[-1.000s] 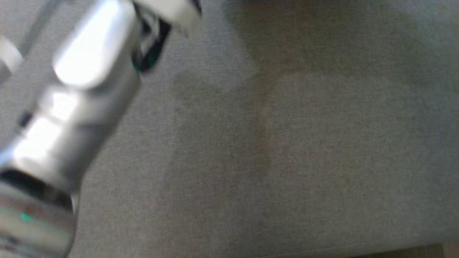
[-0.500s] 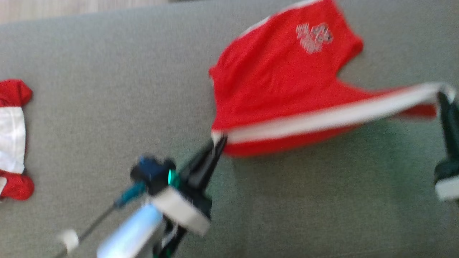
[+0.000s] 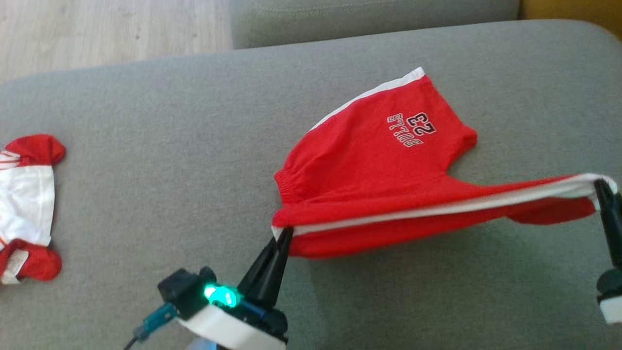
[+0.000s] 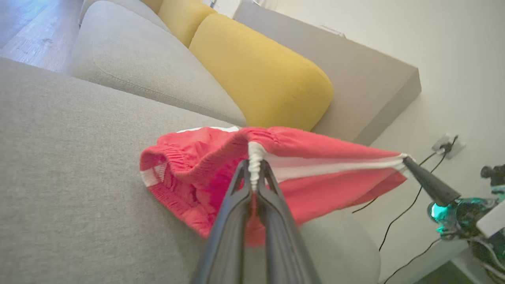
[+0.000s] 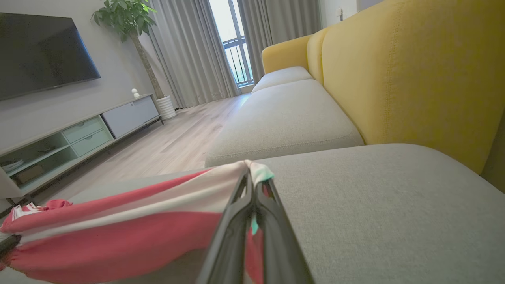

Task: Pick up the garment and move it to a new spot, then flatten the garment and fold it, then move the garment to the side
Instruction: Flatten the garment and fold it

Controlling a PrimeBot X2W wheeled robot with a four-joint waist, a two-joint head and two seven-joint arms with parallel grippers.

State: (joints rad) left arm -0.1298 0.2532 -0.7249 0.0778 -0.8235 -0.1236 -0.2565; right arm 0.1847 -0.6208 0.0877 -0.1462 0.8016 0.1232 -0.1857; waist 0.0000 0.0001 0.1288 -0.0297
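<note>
Across the frame spreads a grey sofa seat (image 3: 146, 204), with yellow back cushions (image 4: 260, 79) behind it and pale wood floor (image 3: 97, 34) past its far edge. On the seat's right half are the red shorts (image 3: 369, 165), which have a white side stripe and upside-down "BULLS 23" lettering. Their far leg rests on the cushion. Their near edge is lifted clear of it and pulled taut into a long line. A smaller red-and-white garment (image 3: 26, 204) lies flat at the seat's left edge, well apart from the shorts. The left end effector (image 3: 286, 232) is clenched on the waistband end of the white stripe. The right end effector (image 3: 598, 183) is clenched on the stripe's hem end.
</note>
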